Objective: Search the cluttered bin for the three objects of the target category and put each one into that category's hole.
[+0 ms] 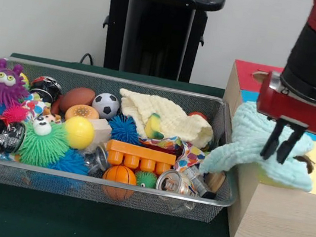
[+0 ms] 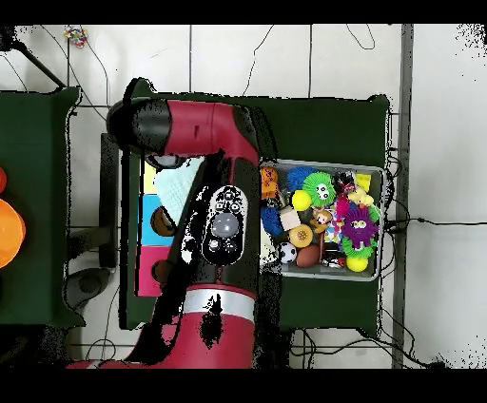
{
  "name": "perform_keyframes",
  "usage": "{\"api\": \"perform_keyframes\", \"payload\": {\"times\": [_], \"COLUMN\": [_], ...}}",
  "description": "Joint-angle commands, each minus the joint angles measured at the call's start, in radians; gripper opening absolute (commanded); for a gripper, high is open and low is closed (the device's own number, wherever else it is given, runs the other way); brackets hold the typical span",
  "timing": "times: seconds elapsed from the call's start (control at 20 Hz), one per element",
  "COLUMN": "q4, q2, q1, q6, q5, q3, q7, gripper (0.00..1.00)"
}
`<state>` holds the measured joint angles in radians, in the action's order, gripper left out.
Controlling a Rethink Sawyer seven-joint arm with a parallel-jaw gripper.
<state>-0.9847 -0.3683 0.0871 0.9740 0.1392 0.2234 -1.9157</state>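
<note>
Nearby, cloth (image 1: 264, 148) draped over bin (image 1: 228, 129)

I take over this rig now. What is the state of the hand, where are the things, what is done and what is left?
Hand: above the wooden box with coloured top, fingers close together on the light blue-green cloth, which looks gripped.
The cloth lies across the box top, one end hanging over the rim of the wire mesh bin.
A pale yellow cloth is in the bin among balls, cans and toys.
Done: the blue-green cloth is out of the bin.
Left: get it into its hole; whether it is inside yet cannot be seen. Then search the bin for more cloths.
</note>
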Motion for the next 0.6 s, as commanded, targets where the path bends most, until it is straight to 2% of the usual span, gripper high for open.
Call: {"api": "perform_keyframes", "payload": {"times": [0.05,0.3,0.6], "q4": [-0.199,-0.328,-0.33], "q2": [-0.058,-0.131,-0.145], "q1": [-0.043,0.035,0.167], "q6": [-0.118,-0.172,-0.123], "q5": [-0.098,-0.134,-0.14], "q3": [-0.135,-0.089,-0.001], "q7": [0.193,0.05,-0.174], "gripper": [0.0,0.0,0.0]}}
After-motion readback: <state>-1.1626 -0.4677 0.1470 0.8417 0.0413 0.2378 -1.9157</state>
